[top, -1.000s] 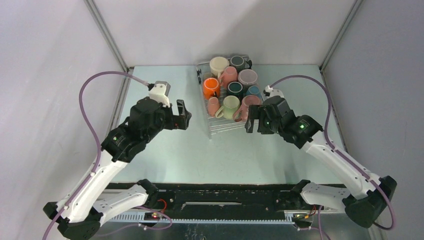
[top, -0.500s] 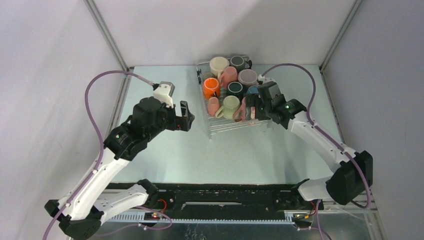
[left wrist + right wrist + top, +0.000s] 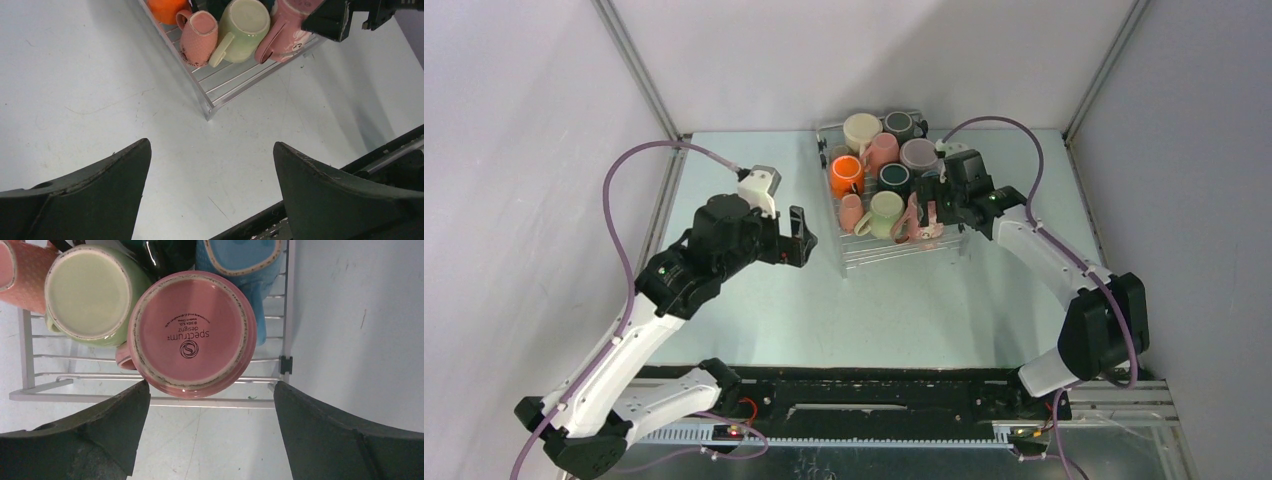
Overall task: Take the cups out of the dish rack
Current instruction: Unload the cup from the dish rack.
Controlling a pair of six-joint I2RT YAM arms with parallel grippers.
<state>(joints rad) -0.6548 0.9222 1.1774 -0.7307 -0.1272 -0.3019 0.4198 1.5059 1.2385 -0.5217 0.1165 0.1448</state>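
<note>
Bright, even overhead light in all views; soft diffuse shadows on bench (image 3: 874, 300). Wrist pics sharp mid-frame; jaws dark, w/ little detail.

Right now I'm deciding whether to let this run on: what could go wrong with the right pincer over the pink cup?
The pink cup is crowded by the pale green cup and blue cup, so the open right pincer may knock a neighbour. Pulling it could drag the dish rack.

The pale, scuffed table (image 3: 904, 310) bears the clear dish rack (image 3: 890, 252) at its far middle edge.
</note>
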